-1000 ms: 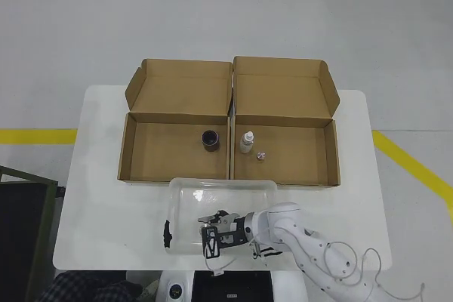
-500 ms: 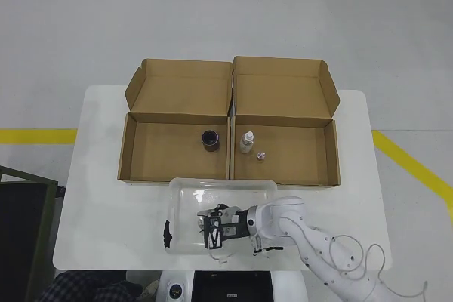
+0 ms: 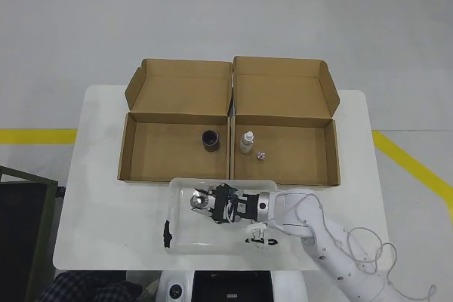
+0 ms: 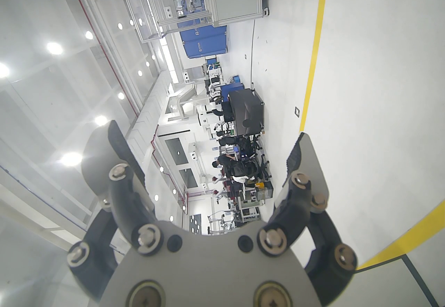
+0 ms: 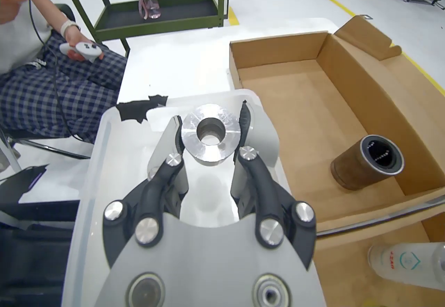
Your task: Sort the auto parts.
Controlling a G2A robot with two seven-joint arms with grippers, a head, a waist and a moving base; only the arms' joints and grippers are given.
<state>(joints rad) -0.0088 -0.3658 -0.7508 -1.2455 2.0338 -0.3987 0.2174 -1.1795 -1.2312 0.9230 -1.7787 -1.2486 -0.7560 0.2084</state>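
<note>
While the right gripper (image 5: 210,124) pinches a silver metal collar (image 5: 212,152) over the clear plastic tray (image 5: 103,134), the left gripper (image 4: 208,134) stands spread open, pincers well apart.

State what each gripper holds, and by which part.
Right gripper clamps the silver metal ring by its outer rim, a finger on either side. Left gripper is open, holding nothing.
</note>
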